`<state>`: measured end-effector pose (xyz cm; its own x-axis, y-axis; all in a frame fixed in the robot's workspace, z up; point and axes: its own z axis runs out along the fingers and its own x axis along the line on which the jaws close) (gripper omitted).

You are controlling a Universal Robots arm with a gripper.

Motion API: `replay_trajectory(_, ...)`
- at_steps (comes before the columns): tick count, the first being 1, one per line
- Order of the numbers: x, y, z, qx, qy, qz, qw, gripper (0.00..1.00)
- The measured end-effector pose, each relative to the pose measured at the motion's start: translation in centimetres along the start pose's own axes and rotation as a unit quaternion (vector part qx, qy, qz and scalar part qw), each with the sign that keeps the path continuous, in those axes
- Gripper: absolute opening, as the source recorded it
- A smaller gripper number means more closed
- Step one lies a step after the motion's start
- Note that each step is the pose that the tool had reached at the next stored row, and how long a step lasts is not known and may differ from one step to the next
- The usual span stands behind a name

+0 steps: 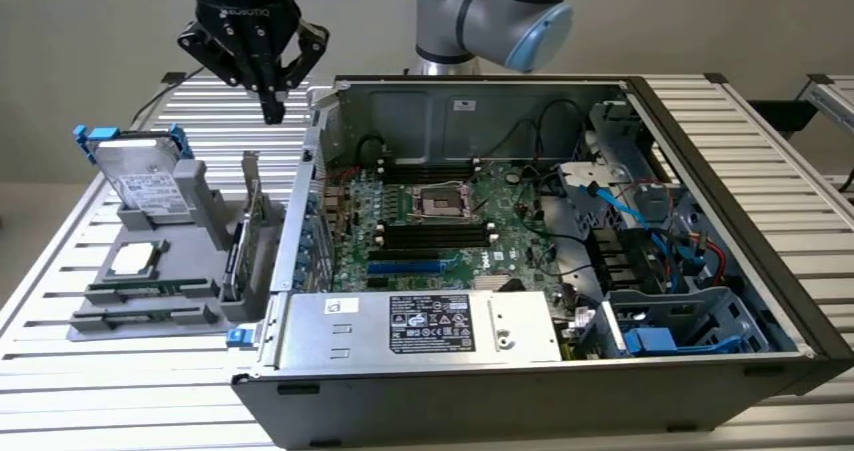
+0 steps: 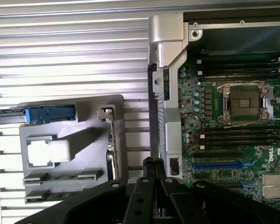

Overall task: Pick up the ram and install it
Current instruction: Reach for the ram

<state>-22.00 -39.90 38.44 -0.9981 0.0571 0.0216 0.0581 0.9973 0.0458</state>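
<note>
My gripper [image 1: 274,109] hangs shut and holds nothing, above the slatted table, past the far end of the grey holder [image 1: 200,271] and beside the case's far corner on the exterior view's left. Two ram sticks [image 1: 150,291] lie flat in the holder's near slots. In the wrist view the gripper [image 2: 153,163] shows as closed black fingers, with the ram [image 2: 61,177] lying in the holder [image 2: 88,135] off to the side. The black memory slots [image 1: 434,233] flank the processor socket [image 1: 441,202] on the motherboard.
The holder also carries a hard drive [image 1: 144,181], a silver processor chip [image 1: 131,259] and an upright card [image 1: 250,221]. The open computer case [image 1: 721,131] has tall metal walls, a power supply [image 1: 427,323] at the front and cables on the exterior view's right.
</note>
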Motion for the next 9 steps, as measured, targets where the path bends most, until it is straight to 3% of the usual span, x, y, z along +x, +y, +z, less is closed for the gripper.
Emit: replay_trajectory(9, 3.6, -0.25, 0.58, 0.0001, 0.0002, -0.005, 1.0, 0.1)
